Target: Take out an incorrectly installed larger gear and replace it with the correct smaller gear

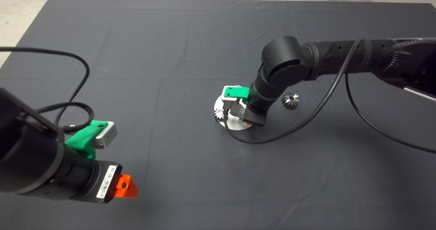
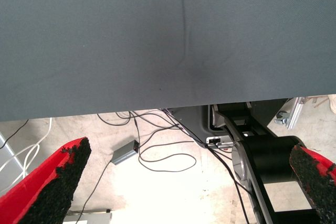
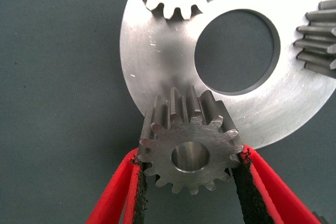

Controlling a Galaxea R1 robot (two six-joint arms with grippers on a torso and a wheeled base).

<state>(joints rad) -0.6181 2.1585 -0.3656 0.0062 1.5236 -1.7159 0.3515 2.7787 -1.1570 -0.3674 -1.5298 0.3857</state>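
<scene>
Over the plate: right gripper [image 3: 189, 182] pinches small grey steel short-toothed gear [image 3: 190, 145] above round silver metal plate [image 3: 157, 72], ready to seat it.
Beside the plate: big silver flaring-toothed gear [image 1: 290, 100] already off.
Far from the plate: left gripper [image 2: 184, 182] gaping, idle.

Robot lab or test workshop. Table covered with dark mat [image 1: 136, 36], bare concrete floor [image 1: 20, 5] beyond it. Left wrist view shows loose cables [image 2: 157, 156] and a small grey box [image 2: 125, 153] on the floor, plus black machine base [image 2: 262, 156]. Metal plate [image 3: 157, 61] with gears on mat.
</scene>
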